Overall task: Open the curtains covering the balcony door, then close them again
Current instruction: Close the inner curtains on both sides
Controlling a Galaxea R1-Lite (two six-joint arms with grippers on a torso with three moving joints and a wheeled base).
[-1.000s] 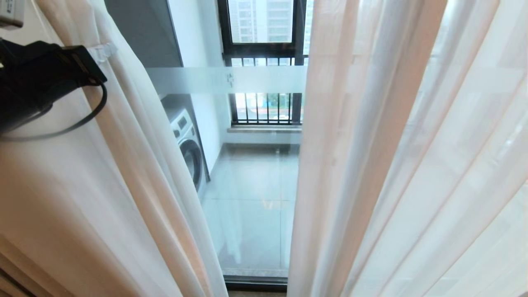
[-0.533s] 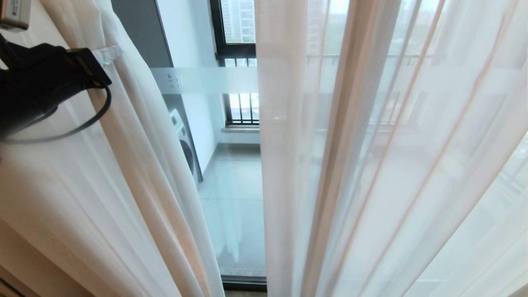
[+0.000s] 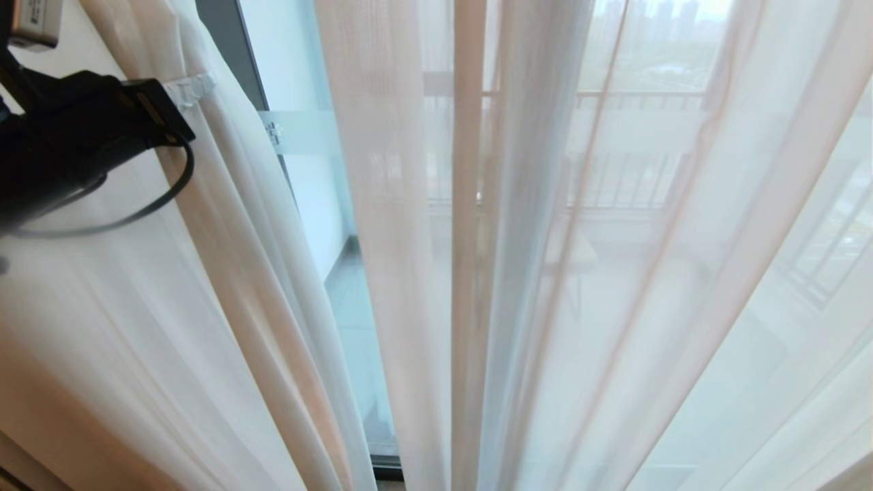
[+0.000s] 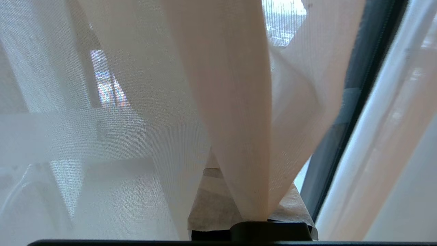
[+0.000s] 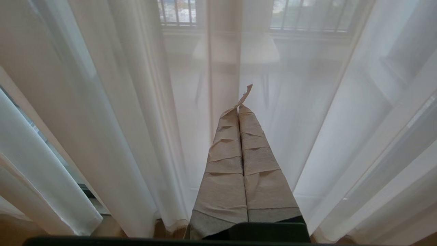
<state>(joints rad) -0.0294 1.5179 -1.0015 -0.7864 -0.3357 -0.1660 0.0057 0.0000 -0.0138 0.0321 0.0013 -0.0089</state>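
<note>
Holding a fold of the curtains tight, the left pincer stays beside the balcony door. Facing that door, the right pincer is clenched on nothing.

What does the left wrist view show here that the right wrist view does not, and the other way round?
Only the left wrist view shows the left gripper shut on a fold of the sheer curtain, with the black door frame running close beside it. Only the right wrist view shows the right gripper, its taped fingers pressed together on nothing, short of the hanging sheer cloth, with a loose strip of tape at the tip. Both look through sheer white curtain at window railing bars beyond the glass.
</note>
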